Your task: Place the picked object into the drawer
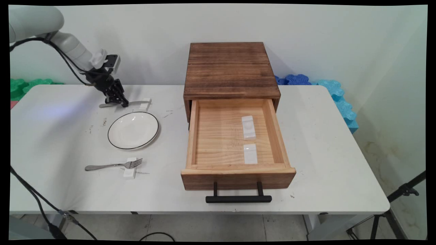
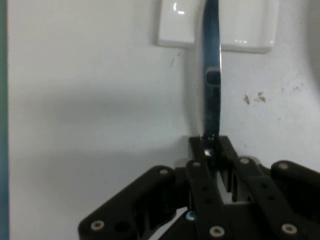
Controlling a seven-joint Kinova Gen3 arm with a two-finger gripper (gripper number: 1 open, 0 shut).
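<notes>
Knife (image 1: 133,102) pinched in the gripper (image 1: 117,101) at the far-left of the table (image 1: 323,153), so this looked like the grab stage.

Closest to the camera, a fork (image 1: 112,165) lay with its tines on a small white rest (image 1: 129,173), and the plate (image 1: 133,130) sat empty just behind it. Past the plate, the knife was low over the table with one end on its own rest (image 1: 145,104). The hand view showed the black fingers (image 2: 200,150) shut tight on it partway along. Off to the right, the drawer (image 1: 238,175) was pulled wide open with two more white rests (image 1: 248,127) inside, under the dark wood box (image 1: 231,68) by the wall.
</notes>
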